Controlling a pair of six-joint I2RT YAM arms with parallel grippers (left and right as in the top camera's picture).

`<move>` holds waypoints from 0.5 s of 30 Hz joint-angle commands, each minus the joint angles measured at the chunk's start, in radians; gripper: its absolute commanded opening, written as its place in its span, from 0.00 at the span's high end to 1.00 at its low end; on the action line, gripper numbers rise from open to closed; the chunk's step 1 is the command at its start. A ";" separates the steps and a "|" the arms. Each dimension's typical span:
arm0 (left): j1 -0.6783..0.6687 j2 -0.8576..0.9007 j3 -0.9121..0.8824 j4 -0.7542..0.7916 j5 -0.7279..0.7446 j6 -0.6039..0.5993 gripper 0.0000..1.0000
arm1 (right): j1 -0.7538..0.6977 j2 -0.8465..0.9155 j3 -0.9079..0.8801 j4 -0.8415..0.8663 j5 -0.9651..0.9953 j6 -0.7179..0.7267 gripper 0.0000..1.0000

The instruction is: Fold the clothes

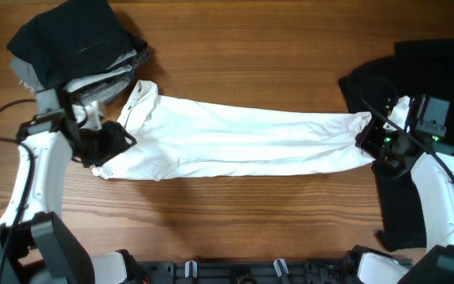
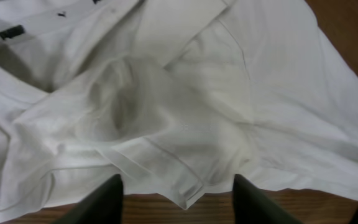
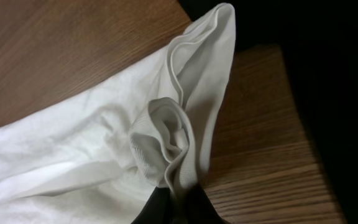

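A white shirt [image 1: 235,138] lies stretched lengthwise across the middle of the wooden table. My left gripper [image 1: 110,142] is at its left end, near the collar; in the left wrist view the jaws [image 2: 176,199] are open, with a pointed fold of the white shirt [image 2: 179,124] just ahead of them, not held. My right gripper [image 1: 366,136] is at the shirt's right end. In the right wrist view it [image 3: 179,202] is shut on the bunched hem of the white shirt [image 3: 173,143].
A pile of dark and grey clothes [image 1: 77,43] sits at the back left, close to my left arm. A black garment [image 1: 416,142] lies at the right under my right arm. Bare wood shows in front of the shirt.
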 commanded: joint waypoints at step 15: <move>-0.280 0.179 -0.021 -0.042 -0.107 0.011 0.52 | -0.003 -0.010 0.024 -0.010 0.032 -0.002 0.96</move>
